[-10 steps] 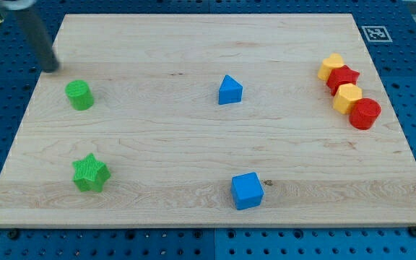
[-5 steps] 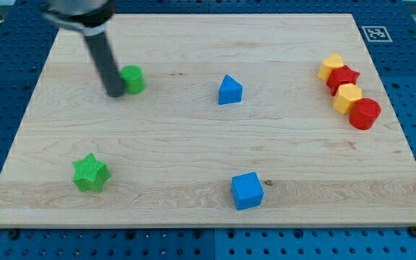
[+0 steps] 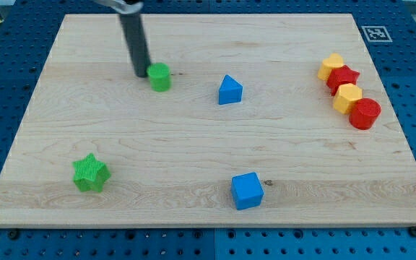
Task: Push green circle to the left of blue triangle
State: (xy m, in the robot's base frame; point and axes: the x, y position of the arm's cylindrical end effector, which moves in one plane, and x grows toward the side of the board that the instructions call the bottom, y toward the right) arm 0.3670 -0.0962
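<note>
Rod-shaped end effector, jawless, sets my tip against the green circle on its view-left side. Nothing lies between that circle and the blue triangle to its right; bare worktop separates them. A green star and blue cube sit lower.

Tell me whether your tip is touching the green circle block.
Touching: the camera view shows my tip pressed against the green circle block on its left side, no gap.

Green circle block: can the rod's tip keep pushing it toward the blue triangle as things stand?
Probably yes. My tip sits right against the view's left side of the green circle block, and bare wooden board lies between it and the blue triangle block.
</note>
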